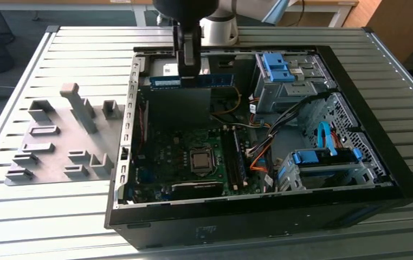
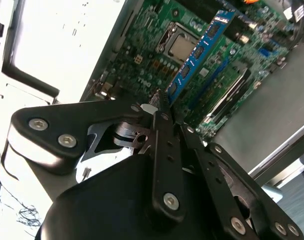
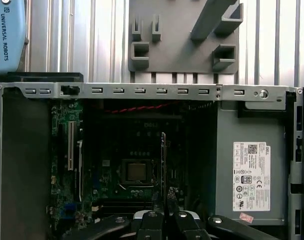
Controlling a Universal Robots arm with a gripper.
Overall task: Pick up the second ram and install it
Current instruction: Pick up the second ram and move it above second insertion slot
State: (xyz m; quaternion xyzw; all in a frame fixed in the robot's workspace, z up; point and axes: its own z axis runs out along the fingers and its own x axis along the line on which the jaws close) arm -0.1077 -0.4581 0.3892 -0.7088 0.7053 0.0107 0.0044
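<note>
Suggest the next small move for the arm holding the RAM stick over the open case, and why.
Probably turn the wrist so the second ram lines up with the memory slots before lowering. The end effector is shut on it above the motherboard, and in the exterior view it lies crosswise to the slots.

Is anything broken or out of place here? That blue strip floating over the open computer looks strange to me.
Nothing looks damaged or spilled. The blue strip is the second ram, gripped by the gripper and held level above the open computer case. It hangs over the motherboard, not seated in any slot.
</note>
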